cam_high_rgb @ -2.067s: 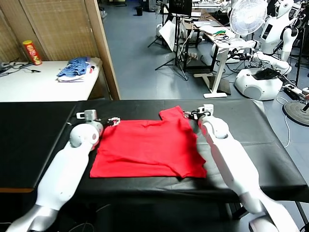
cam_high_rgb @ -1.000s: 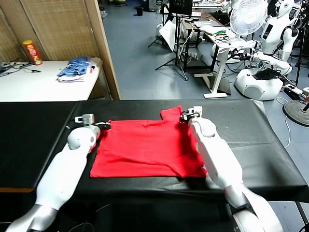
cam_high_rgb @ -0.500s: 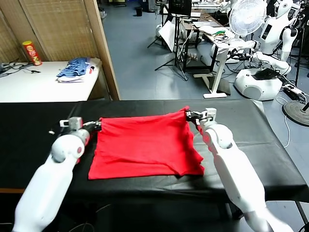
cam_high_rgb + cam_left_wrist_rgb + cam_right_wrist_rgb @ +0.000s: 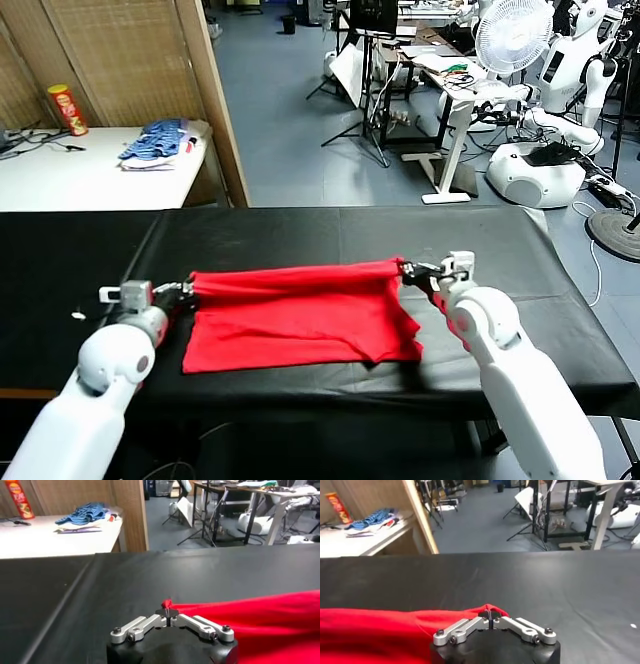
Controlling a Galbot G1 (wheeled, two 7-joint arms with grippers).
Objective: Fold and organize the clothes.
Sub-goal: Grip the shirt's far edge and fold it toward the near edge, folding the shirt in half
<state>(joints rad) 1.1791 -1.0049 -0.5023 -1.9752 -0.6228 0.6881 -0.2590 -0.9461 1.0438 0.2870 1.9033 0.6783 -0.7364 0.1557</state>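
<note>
- Mid-fold, by the look of it: far edge of the red T-shirt [image 4: 300,310] raised off the black table [image 4: 560,300] and stretched taut between both grippers, near hem lying flat towards the near table edge
- Left gripper [image 4: 183,291] pinched shut on the shirt's far-left corner, a small nub of red cloth poking out between the closed fingertips in the left wrist view [image 4: 167,611]
- Right gripper [image 4: 408,268] likewise clamped tight on the far-right corner, cloth bunched at the tips in the right wrist view [image 4: 490,615]
- Both forearms reaching forward from the near side, low over the table, wrists roughly level, left arm at the shirt's left edge, right arm at its right edge
- Shirt lying mid-table, well apart from the blue-and-white pile [image 4: 155,140] on the white side table at far left
- Next move likely calls for carrying the held edge evenly towards the near hem, both grippers in step, keeping tension so no wrinkle forms, then laying it down square before letting go
</note>
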